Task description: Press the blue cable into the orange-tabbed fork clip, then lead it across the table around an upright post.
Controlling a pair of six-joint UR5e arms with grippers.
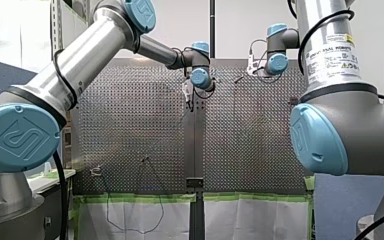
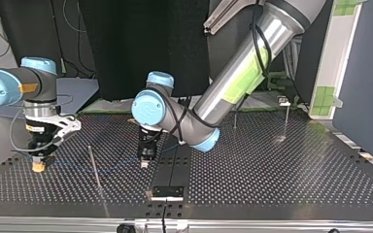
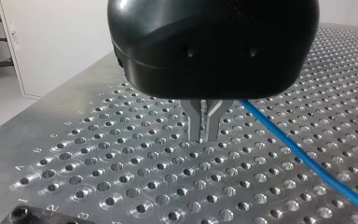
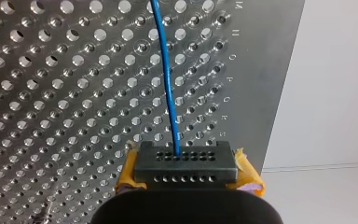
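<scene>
Holding the blue cable (image 4: 167, 84) by its end, my right tool (image 4: 184, 161) is closed on it at the 9 o'clock side of the table (image 2: 272, 170) in the top view. I think this is so the cable cannot slip away. From there the cable runs toward 3 o'clock, past a thin post (image 2: 93, 162), to my left tool (image 3: 205, 133). That tool's fingers are almost together and hold nothing. The cable lies just beside them. The tool sits low, maybe ready to push. I cannot spot the clip.
</scene>
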